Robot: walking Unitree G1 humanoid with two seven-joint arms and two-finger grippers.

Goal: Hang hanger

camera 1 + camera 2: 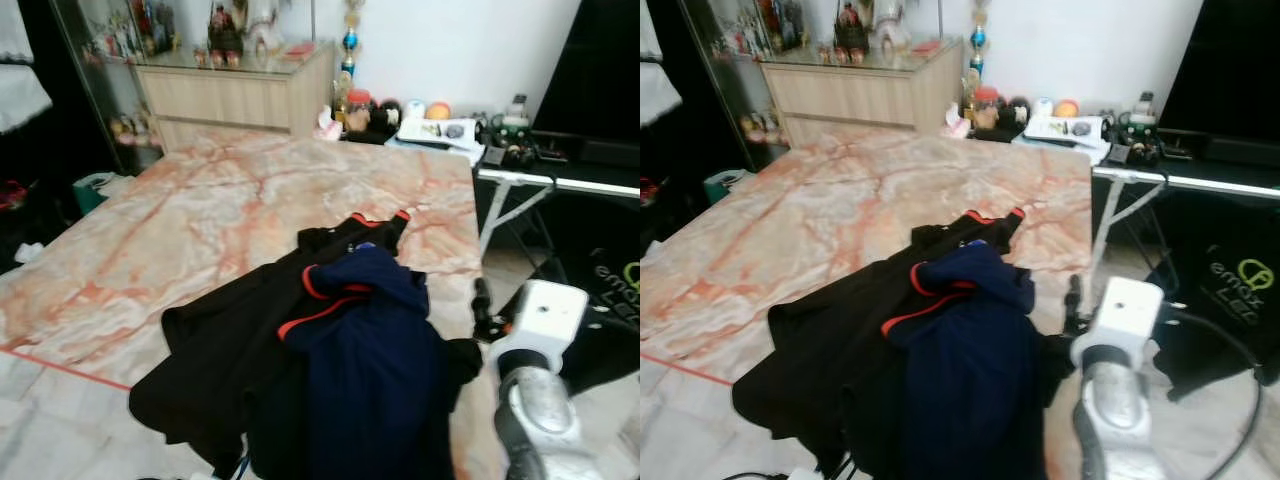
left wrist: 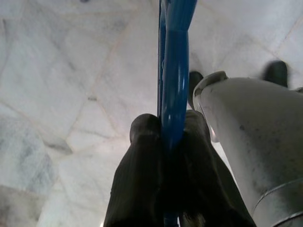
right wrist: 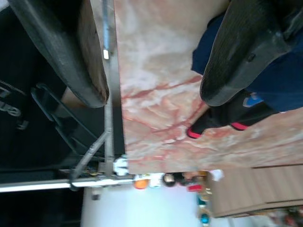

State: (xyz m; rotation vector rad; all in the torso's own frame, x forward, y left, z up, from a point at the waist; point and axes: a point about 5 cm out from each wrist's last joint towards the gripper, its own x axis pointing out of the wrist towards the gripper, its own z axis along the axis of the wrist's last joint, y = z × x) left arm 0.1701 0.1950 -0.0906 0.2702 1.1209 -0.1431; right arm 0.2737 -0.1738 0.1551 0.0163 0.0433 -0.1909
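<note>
The left gripper [image 2: 171, 135] holds a blue hanger [image 2: 174, 80] tight, low over the pale floor [image 2: 71, 85].

Its two black fingers [image 2: 139, 179] are pressed shut on the hanger's thin blue bar, one on each side. The robot's silver leg [image 2: 251, 142] is just beside them. A big table [image 1: 200, 220] with a pink and white marble top stands in front of the robot. A pile of clothes lies on the near end of the table: a black shirt with red trim [image 1: 240, 340] and a dark blue shirt [image 1: 370, 360] partly on top of it. The right gripper [image 3: 151, 61] is by the right edge of the table, near the clothes. Its fingers [image 3: 241, 52] are wide apart and hold nothing. Behind the far end of the table is a wooden cabinet [image 1: 240, 95].
</note>
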